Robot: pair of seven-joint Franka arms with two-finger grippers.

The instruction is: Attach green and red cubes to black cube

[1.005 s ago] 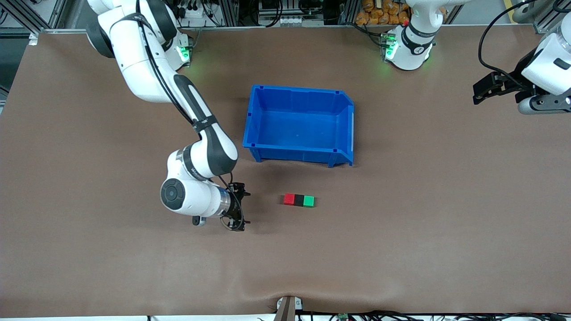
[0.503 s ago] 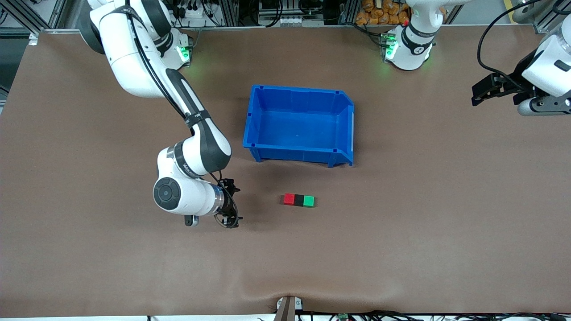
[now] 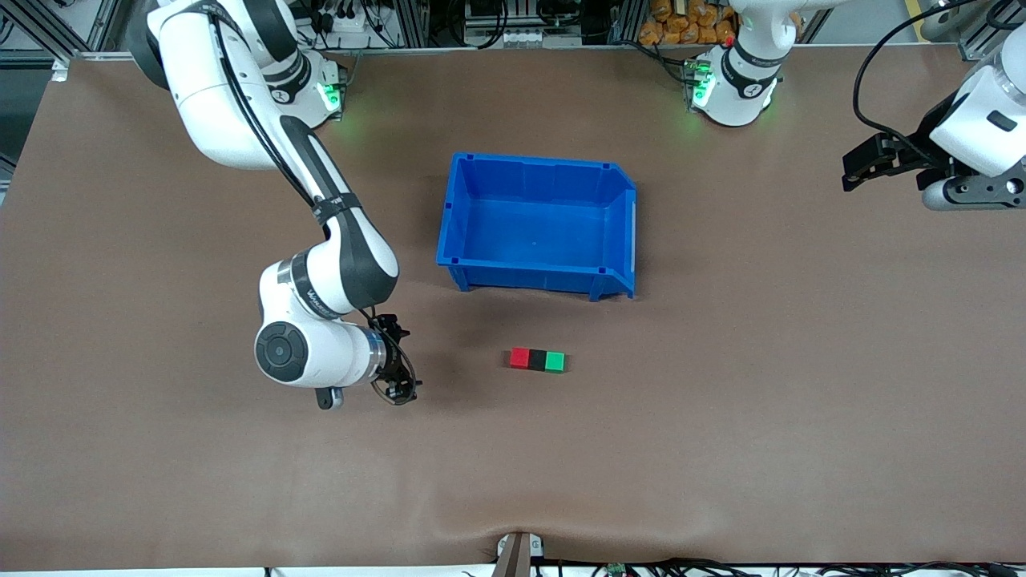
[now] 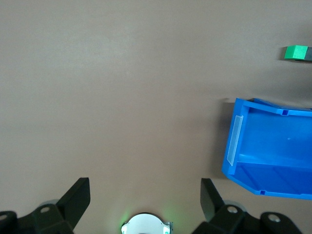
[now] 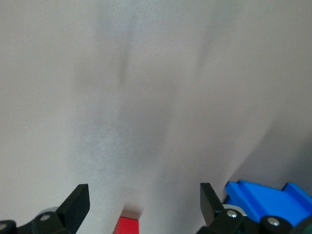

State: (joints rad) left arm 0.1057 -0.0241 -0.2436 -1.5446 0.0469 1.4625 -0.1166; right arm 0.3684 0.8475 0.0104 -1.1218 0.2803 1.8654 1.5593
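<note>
**Any readable text? Not really**

Only lettering I can spot is a small dark print on the white band of the right arm (image 3: 309, 295), and it's too tiny to make out. Nothing else carries any label or number.

Front camera high, facing bases — wrist cameras look down; all share blue bin (image 3: 537, 224).

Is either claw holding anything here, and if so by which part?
Nothing is held. The right claw and the left claw are both open and empty; the red cube, black cube and green cube sit joined on the table.
</note>
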